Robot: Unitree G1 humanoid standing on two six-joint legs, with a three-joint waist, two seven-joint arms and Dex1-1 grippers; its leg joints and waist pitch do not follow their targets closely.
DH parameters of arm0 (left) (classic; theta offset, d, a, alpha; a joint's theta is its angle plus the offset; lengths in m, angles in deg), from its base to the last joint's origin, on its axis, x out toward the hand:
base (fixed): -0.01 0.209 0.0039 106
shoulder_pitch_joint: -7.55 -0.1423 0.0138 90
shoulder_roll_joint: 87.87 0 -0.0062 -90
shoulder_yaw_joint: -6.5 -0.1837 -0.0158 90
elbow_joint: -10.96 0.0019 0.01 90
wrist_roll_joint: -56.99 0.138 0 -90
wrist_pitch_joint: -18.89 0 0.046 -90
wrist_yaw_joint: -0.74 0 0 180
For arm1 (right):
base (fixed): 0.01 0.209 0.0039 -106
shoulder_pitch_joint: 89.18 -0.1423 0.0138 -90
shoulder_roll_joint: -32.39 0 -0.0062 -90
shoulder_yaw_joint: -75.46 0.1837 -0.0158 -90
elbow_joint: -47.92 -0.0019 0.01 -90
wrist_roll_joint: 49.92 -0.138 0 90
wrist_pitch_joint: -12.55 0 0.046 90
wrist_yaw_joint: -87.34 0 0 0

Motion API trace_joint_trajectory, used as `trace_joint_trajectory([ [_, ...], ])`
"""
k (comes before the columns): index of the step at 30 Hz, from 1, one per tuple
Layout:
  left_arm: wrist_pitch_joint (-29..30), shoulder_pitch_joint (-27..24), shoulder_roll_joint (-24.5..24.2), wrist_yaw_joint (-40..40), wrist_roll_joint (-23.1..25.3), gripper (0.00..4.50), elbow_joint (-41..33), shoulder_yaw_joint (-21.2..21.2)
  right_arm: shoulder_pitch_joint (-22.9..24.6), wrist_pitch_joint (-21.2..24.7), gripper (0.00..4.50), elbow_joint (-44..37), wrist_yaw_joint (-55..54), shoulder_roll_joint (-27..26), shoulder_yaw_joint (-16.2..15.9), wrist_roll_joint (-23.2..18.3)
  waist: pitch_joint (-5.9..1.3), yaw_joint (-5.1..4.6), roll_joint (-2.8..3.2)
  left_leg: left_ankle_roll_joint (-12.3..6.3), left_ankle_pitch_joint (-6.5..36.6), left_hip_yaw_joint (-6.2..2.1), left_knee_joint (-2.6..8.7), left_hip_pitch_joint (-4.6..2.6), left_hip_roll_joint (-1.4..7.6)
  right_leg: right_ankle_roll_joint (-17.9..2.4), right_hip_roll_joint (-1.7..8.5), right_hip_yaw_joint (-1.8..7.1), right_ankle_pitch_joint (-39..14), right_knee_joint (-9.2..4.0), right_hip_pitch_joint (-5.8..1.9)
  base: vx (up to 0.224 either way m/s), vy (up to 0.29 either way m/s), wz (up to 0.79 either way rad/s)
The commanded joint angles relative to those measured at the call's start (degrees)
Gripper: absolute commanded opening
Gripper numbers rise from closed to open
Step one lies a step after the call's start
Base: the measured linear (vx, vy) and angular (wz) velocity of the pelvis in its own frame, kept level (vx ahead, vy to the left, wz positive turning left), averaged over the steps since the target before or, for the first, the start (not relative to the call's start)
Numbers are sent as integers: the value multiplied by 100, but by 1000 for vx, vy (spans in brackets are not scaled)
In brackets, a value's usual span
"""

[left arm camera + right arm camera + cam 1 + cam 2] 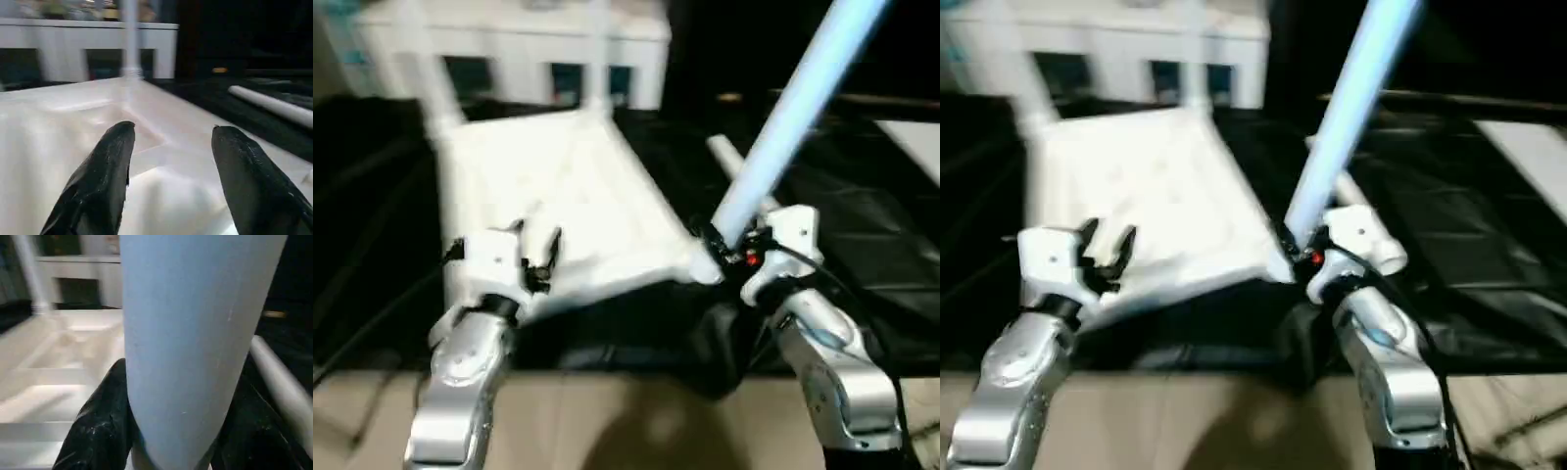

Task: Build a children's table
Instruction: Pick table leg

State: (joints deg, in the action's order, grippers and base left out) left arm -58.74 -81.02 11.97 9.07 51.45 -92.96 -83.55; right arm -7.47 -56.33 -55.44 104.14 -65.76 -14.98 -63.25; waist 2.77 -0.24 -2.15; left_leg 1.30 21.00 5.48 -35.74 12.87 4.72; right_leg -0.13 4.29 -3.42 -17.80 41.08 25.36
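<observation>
On the black-covered desk [862, 225] the white tabletop [558, 186] was laid underside up, with two legs seen standing in its far corner sockets. At its near right corner a long leg [793, 117] was held between the fingers of the right gripper [729, 245], tilted up and away to the right. The left gripper [540, 257] was poised over the near left edge of the tabletop, fingers [105, 171] spread wide, nothing gripped. Another leg [274, 104] was left lying on the desk beyond the tabletop's right edge.
</observation>
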Motion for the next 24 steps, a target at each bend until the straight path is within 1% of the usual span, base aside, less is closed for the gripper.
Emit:
trace_joint_trajectory([
  [1, 28, 39, 79, -56, 65, 285, 27, -156, 33, -37, 183, -67, 45, 136, 133, 8, -256, 22, -275, -1445, 245, 128, 382, 212, -31, -235, 236, 648, -84, -831, -762, 230, -63, 5],
  [2, 30, 42, 85, -65, 69, 285, 25, -157, 31, -28, 183, -76, 61, 143, 136, -3, -202, 152, -297, -1266, 469, 206, -201, 275, -273, -577, 575, 1045, -1690, -1236, -923, 230, -63, 5],
  [3, 21, 40, 109, -76, 60, 285, 22, -158, 29, -9, 183, -86, 97, 156, 143, -30, -286, 203, -269, -755, 142, -28, -736, 550, -171, -1468, 991, 1365, -2554, -1256, -1294, 257, -44, 14],
  [4, 25, 36, 121, -93, 67, 285, 20, -162, 20, 3, 183, -87, 149, 185, 129, -44, -248, 206, -284, -354, -249, -145, -940, 851, -85, -2030, 886, 1372, -1611, -1124, -1404, 267, -3, 9],
  [5, -1, 29, 126, -100, 84, 285, 22, -173, 12, -10, 183, -79, 194, 230, 93, -9, -231, 222, -250, -206, -436, -188, -983, 957, -46, -2245, 861, 1340, -950, -1097, -1426, 267, -3, 9],
  [6, -20, 25, 127, -100, 100, 285, 24, -179, 3, -28, 183, -66, 218, 264, 63, 18, -172, 224, -148, 8, -783, -246, -970, 1059, 118, -2628, 920, 1199, 92, -1141, -1334, 234, 8, 5],
  [7, 10, 20, 133, -115, 106, 285, -2, -182, -30, 55, 183, -39, 201, 224, 108, -76, -151, 265, -26, 38, -1363, -267, -673, 1162, 299, -2580, 778, 841, 292, -1181, -1251, 210, 41, 1],
  [8, 9, 13, 142, -120, 91, 285, -23, -176, -59, 99, 183, -14, 221, 229, 110, -108, -105, 277, 70, -53, -1666, -235, -341, 1104, 343, -2345, 520, 553, 8, -1205, -1101, 210, 41, 1],
  [9, 7, 12, 144, -120, 88, 285, -26, -174, -65, 104, 183, -10, 226, 234, 107, -111, -110, 217, 313, -276, -1737, -183, 284, 897, 441, -1686, -7, 149, -727, -1168, -1061, 214, 74, 3],
  [10, 40, 6, 174, -66, -29, 285, -65, -146, -107, 96, 183, 41, 293, 295, 54, -77, -66, -2, 631, -210, 938, -688, 695, 600, 945, -936, -370, -83, -1027, -256, -654, 115, 46, 4],
  [11, 40, 6, 174, -66, -29, 285, -65, -146, -107, 96, 183, 41, 293, 295, 54, -77, -196, -74, 522, -644, 971, -932, 691, 331, 1213, -606, -310, 0, -773, -7, -465, 206, 104, 2],
  [12, 108, 16, 150, 55, -135, 285, -108, -158, -153, 139, 183, 80, 373, 324, 43, -129, -269, -7, 519, -1316, -478, -941, 415, 167, 1148, -156, -210, 48, -229, 81, -207, 207, 91, 6],
  [13, 76, -8, -31, 484, -310, 285, -210, -263, -229, 294, 183, 42, 613, 370, 64, -400, -315, 70, 479, -1943, -3686, -902, 125, 161, 1059, 288, -100, 135, 466, 52, -41, 287, 108, 4],
  [14, 70, -19, -99, 617, -352, 285, -231, -295, -236, 330, 183, 11, 647, 387, 68, -443, -334, 139, 435, -1938, -5657, -823, -4, 256, 999, 527, -43, 235, 1045, -57, -49, 196, 49, 6],
  [15, 117, -64, -187, 919, -591, 285, -284, -308, -232, 393, 183, -51, 697, 402, 87, -527, -373, 173, 304, -1625, -7999, -771, -127, 261, 881, 785, 115, 436, 1925, -316, -33, 56, 23, -12],
  [16, 118, -98, -267, 1085, -684, 285, -313, -314, -230, 424, 183, -93, 801, 441, 70, -592, -360, 158, 16, -1149, -6976, -542, -230, 509, 475, 516, 342, 707, 3047, -668, -90, 0, 0, 0],
  [17, 114, -135, -363, 1273, -787, 303, -346, -322, -233, 459, 183, -137, 937, 491, 47, -671, -294, 165, -64, -1040, -5697, -348, -162, 844, 217, 311, 408, 708, 3716, -577, -337, 0, 0, 0],
  [18, 161, -172, -502, 1487, -874, 313, -362, -330, -226, 477, 183, -168, 1047, 537, 28, -726, -287, 301, -48, -805, -3115, -171, -14, 969, 168, 72, 494, 725, 4028, -709, -543, 0, 0, 0],
  [19, 236, -193, -655, 1730, -980, 320, -376, -339, -231, 465, 183, -175, 1123, 571, 24, -752, -273, 279, -5, -585, -1802, -146, 180, 990, 275, -194, 483, 655, 3838, -714, -681, 3, -66, 13],
  [20, 262, -191, -701, 1805, -1007, 320, -383, -350, -234, 460, 183, -172, 1134, 575, 33, -760, -232, 261, 50, -470, -1460, -157, 277, 973, 353, -348, 450, 572, 3397, -745, -668, 3, -66, 13],
  [21, 368, -171, -830, 2027, -1081, 331, -409, -416, -240, 478, 183, -162, 1194, 591, 71, -827, -172, 219, 120, -312, -947, -164, 384, 921, 485, -695, 365, 494, 2325, -785, -622, -11, -67, -1],
  [22, 462, -146, -916, 2184, -1137, 346, -424, -476, -248, 509, 183, -152, 1257, 606, 102, -898, -140, 187, 169, -285, -531, -132, 432, 833, 591, -1050, 317, 476, 1476, -835, -566, 0, 0, 0],
  [23, 524, -119, -1022, 2338, -1110, 358, -435, -604, -257, 479, 183, -127, 1271, 631, 106, -869, -102, 174, 189, -278, -283, -126, 472, 815, 648, -1191, 311, 463, 1114, -847, -540, 0, 0, 0],
  [24, 556, -79, -1134, 2497, -1048, 358, -422, -750, -273, 460, 183, -91, 1278, 662, 107, -835, -38, 167, 163, -242, 309, -70, 540, 789, 701, -1266, 317, 456, 243, -936, -519, 0, 0, 0],
])
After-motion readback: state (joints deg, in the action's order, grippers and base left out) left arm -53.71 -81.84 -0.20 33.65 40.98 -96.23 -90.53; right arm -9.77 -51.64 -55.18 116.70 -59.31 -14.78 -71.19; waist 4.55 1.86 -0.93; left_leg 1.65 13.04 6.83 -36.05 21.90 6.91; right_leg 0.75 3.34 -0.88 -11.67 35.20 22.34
